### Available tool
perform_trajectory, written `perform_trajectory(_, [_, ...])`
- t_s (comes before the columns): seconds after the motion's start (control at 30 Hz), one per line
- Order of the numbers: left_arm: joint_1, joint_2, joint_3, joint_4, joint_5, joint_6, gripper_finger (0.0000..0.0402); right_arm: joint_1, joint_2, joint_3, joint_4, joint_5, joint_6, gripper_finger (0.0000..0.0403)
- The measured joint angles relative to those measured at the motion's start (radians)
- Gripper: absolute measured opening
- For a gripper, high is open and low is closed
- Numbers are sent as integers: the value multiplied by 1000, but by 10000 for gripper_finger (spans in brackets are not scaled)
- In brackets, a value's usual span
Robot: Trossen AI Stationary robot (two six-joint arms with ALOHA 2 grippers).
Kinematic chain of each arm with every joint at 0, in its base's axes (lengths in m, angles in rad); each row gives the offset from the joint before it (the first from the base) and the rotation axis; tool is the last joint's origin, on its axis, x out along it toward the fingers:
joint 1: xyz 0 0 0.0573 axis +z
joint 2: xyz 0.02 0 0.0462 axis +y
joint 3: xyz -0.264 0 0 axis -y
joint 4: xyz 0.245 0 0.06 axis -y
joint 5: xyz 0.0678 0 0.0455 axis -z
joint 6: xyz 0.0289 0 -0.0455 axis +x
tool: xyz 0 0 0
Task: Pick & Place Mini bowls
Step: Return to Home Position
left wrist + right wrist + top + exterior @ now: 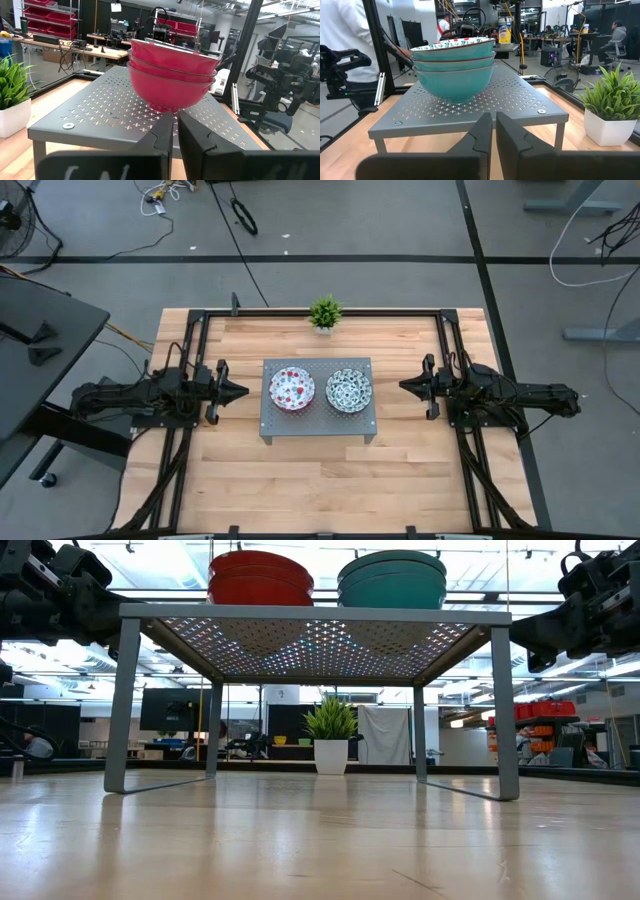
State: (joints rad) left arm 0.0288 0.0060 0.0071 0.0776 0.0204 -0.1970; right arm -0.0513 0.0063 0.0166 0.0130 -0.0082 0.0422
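Two stacks of three mini bowls rest by their bases on a grey perforated metal stand (318, 426) in the middle of the table. The left stack (292, 388) is red outside (170, 75) and white with red spots inside. The right stack (349, 389) is teal outside (454, 65) with a dark blue-green pattern inside. My left gripper (243, 391) hovers level at the stand's left side, pointing at the red stack, fingers shut and holding nothing. My right gripper (403, 386) mirrors it at the stand's right side, shut, facing the teal stack.
A small green potted plant (325, 312) stands at the table's far edge behind the stand. Black rails (190, 340) frame the wooden tabletop. Bare wood (320, 490) lies in front of the stand. A person in white (340, 30) stands beyond the table.
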Motion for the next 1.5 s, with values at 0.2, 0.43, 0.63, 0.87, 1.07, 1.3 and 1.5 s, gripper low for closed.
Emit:
perform_trajectory(0.2, [0,0,0,0,0,-1,32,0,0,0,0,0,0,29])
perform_trajectory(0.43, [0,0,0,0,0,0,32,0,0,0,0,0,0,29])
perform_trajectory(0.63, [0,0,0,0,0,0,32,0,0,0,0,0,0,29])
perform_trajectory(0.87, [0,0,0,0,0,0,32,0,0,0,0,0,0,29])
perform_trajectory(1.07, [0,0,0,0,0,0,32,0,0,0,0,0,0,29])
perform_trajectory(1.3, [0,0,0,0,0,-1,32,0,0,0,0,0,0,29])
perform_trajectory(1.5, [0,0,0,0,0,0,32,0,0,0,0,0,0,29])
